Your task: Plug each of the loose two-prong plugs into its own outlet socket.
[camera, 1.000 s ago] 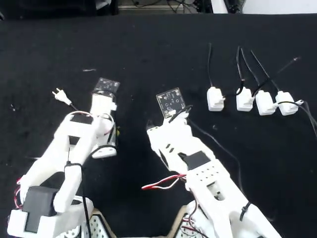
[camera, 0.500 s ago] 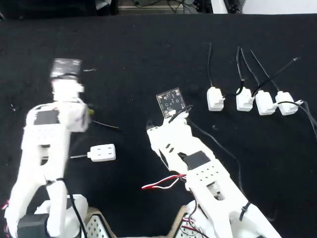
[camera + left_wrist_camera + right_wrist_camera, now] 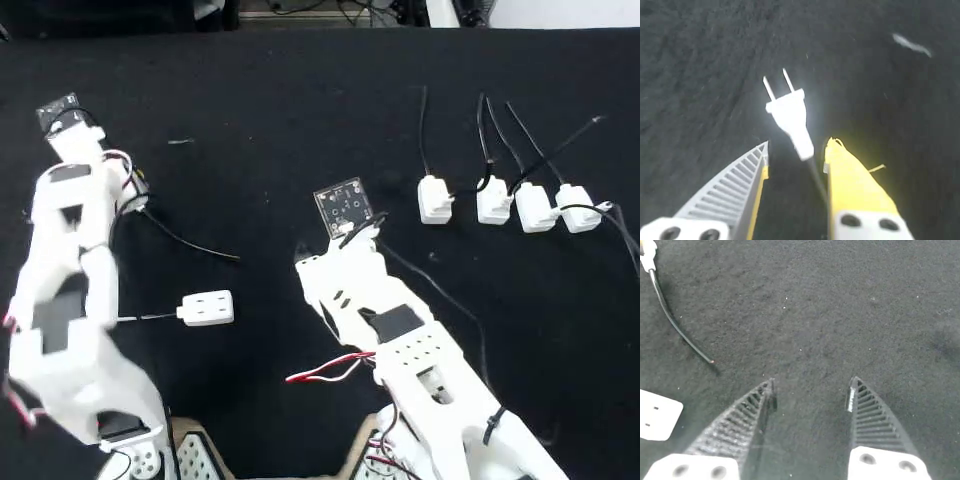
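Black cloth covers the table [image 3: 300,100], with both arms working from its near edge. At the far left, the left arm stretches toward the back corner. In its wrist view the left gripper [image 3: 799,145] has its fingers spread, and the white two-prong plug [image 3: 790,112] lies on the cloth between their tips, prongs pointing away, not clamped. The plug's black cord [image 3: 190,243] trails across the cloth toward the middle. A loose white outlet socket [image 3: 208,308] sits near the front, between the 2 arms. The right arm rests at the centre, and the right gripper [image 3: 813,381] hangs with its fingers apart over bare cloth, the socket off to one side of it. Toward the right, 4 white corded units [image 3: 494,200] sit in a row, their black leads running to the back.
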Controlling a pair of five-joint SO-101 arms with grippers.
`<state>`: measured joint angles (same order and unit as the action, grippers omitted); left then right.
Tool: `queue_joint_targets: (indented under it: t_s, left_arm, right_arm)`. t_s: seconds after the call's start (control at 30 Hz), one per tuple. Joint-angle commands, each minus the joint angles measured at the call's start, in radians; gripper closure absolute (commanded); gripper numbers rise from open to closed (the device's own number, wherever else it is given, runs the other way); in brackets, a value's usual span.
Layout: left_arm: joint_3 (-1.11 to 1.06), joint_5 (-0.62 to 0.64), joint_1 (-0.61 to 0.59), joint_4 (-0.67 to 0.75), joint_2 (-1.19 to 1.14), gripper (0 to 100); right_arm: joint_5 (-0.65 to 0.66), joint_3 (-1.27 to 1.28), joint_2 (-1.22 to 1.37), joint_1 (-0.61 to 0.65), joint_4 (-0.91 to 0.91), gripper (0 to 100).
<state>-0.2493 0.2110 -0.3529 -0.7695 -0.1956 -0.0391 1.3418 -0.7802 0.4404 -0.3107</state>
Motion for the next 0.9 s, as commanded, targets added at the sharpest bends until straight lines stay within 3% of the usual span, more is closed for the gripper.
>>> queue_joint_targets:
  t_s: [0.0,0.37,0.5,0.77,0.87]
  left_arm:
    - [0.354,0.083,0.002,-0.097,-0.255,81]
    - [1.145,0.133,-0.018,-0.531,-0.755,82]
    - [1.399,0.135,-0.018,-0.707,-0.876,98]
    - [1.914,0.129,-0.016,-0.991,-1.033,97]
    - [1.906,0.115,-0.016,-0.991,-1.039,97]
  right_arm:
    - [0.002,-0.051,-0.022,0.014,0.021,77.6]
    - [0.002,-0.051,-0.022,0.015,0.021,77.6]
    - [0.002,-0.051,-0.022,0.015,0.021,77.6]
    - [0.002,-0.051,-0.022,0.015,0.021,77.6]
    - [0.002,-0.051,-0.021,0.015,0.023,77.6]
